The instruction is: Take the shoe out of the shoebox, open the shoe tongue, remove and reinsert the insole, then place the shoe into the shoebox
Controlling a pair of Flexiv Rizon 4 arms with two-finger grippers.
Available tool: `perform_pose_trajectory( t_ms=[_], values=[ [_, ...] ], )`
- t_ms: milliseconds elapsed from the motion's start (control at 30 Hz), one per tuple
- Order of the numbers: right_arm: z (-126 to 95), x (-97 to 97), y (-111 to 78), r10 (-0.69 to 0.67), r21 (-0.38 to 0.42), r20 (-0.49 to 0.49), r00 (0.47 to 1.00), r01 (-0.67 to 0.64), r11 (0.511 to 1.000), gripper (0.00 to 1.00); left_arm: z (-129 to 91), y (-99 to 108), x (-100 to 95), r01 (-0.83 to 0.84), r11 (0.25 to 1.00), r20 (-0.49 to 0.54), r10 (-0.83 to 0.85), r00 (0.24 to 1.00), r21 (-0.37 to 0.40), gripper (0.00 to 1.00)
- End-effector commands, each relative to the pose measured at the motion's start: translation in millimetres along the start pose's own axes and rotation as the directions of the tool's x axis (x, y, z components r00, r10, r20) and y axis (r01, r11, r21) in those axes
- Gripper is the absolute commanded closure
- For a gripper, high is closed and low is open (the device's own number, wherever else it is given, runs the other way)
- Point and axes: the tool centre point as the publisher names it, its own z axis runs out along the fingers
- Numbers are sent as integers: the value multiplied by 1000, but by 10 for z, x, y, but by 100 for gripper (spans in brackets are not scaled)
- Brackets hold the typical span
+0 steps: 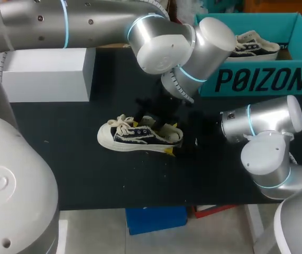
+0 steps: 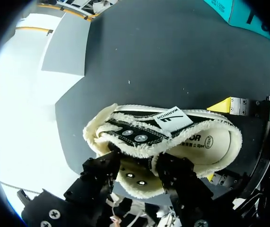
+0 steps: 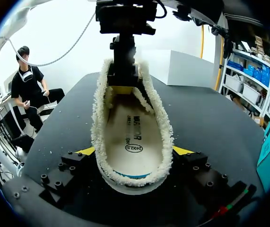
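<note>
Shoe (image 1: 140, 138) upright on our table (image 1: 61, 159), our right hand (image 3: 134, 151) clamped on both sides of its heel, our left hand (image 2: 137, 168) clenched on its laced upper.

On the table (image 1: 87, 174), near the middle, lies the shoe (image 1: 140, 136), toe to the left and heel to the right. The insole (image 3: 132, 137) lies inside it. The left gripper (image 2: 139, 165) sits over the lace end, coming in from behind the shoe. The right gripper (image 3: 135, 152) is at the heel, one finger touching each side. At far left, behind the shoe and well apart, stands a box (image 1: 47, 74). The shoebox (image 1: 256, 79) is at far right, behind the shoe and well apart from it. A second shoe (image 1: 254, 45) lies in the shoebox.
</note>
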Motion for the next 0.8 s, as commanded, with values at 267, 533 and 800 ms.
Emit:
perform_pose_trajectory(
  t_ms=[267,533,800],
  values=[
    [21,5,-11,1,2,2,1000,-1,1000,100,-6,-22,21,-6,1000,8,6,1000,4,100],
    [21,5,-11,1,2,2,1000,-1,1000,100,-118,-17,-29,-2,1000,-4,2,1000,30,100],
    [21,5,-11,1,2,2,1000,-1,1000,100,-237,-34,-134,13,999,-54,-11,998,49,100]
  ],
)
